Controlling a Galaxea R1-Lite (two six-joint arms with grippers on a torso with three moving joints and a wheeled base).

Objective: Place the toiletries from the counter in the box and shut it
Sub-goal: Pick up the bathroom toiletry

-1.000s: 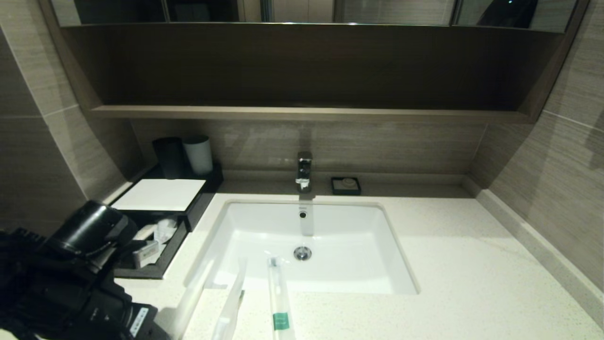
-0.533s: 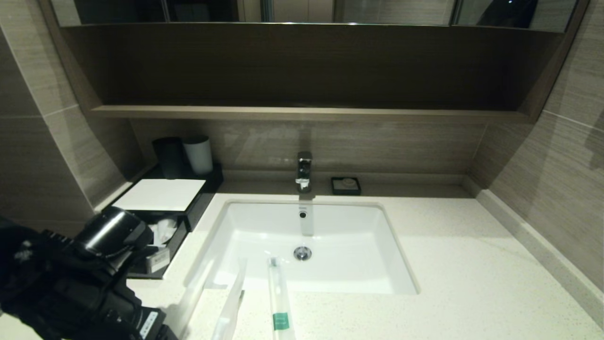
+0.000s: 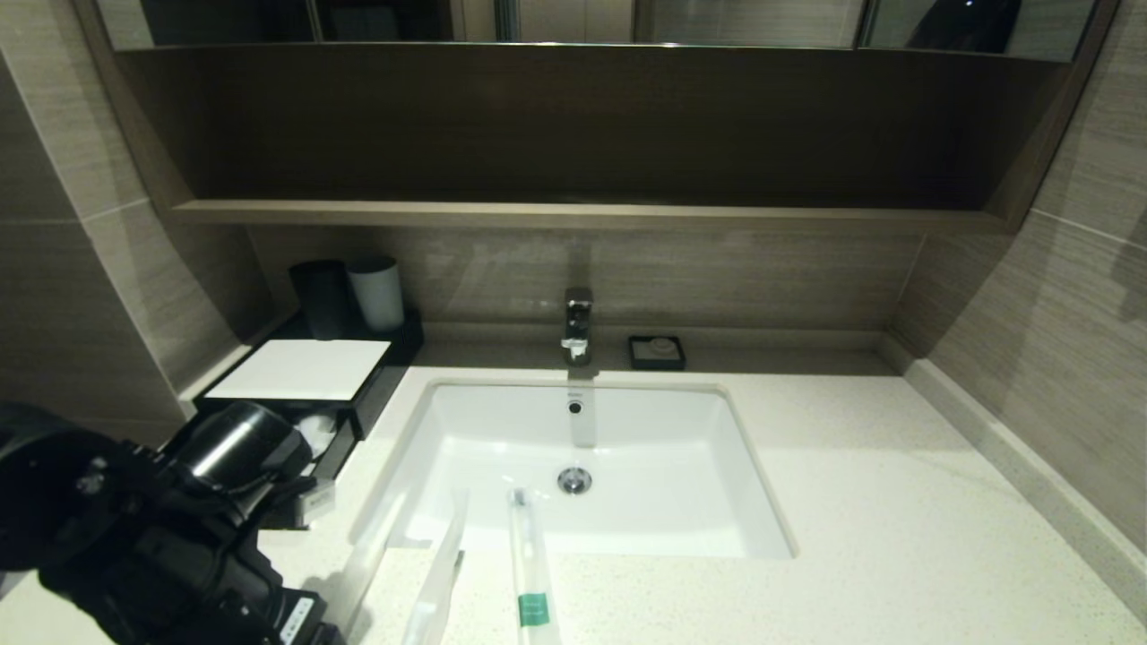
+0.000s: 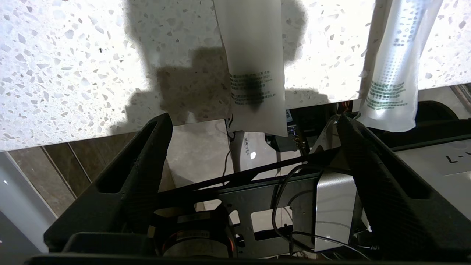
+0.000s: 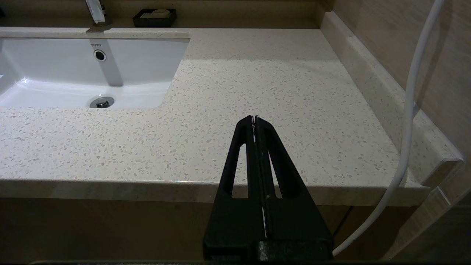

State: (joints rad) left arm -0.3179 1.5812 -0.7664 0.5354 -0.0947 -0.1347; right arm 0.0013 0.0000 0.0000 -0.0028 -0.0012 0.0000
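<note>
The head view was dim and warm, its recessed shelf (image 3: pixel 573 134) nearly black, while light from above brightened the white sink (image 3: pixel 582 466) and glinted on the faucet (image 3: pixel 578 322). Straight edges bowed toward the corners. In the left wrist view the counter (image 4: pixel 73 55) was blown out to glaring white, a hard dark shadow falling across it. The right wrist view was evenly lit and sharp, with soft shading under the counter's edge
</note>
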